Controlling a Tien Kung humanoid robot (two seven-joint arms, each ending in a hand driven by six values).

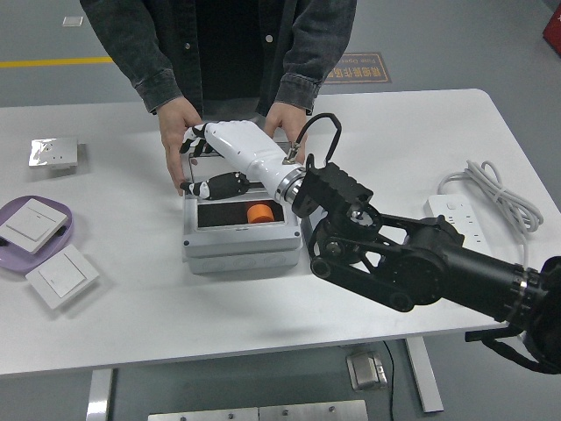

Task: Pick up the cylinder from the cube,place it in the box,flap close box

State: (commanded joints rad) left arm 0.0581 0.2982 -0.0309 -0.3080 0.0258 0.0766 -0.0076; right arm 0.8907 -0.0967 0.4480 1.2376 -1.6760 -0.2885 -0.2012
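Two steps look done: orange cylinder (259,214) lies in the box (237,249). Right hand (230,149), fingers loosely curled and empty, reaches over the raised lid (197,162). Closing remains. Person's hands (179,123) steady the box.

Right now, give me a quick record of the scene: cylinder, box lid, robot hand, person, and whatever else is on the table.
cylinder: orange, inside the box
lid: open, upright at the box's far side
right hand: white, raised over the lid, holding nothing
left hand: out of view
person: both hands at the lid
left side: switches, purple plate
right side: power strip
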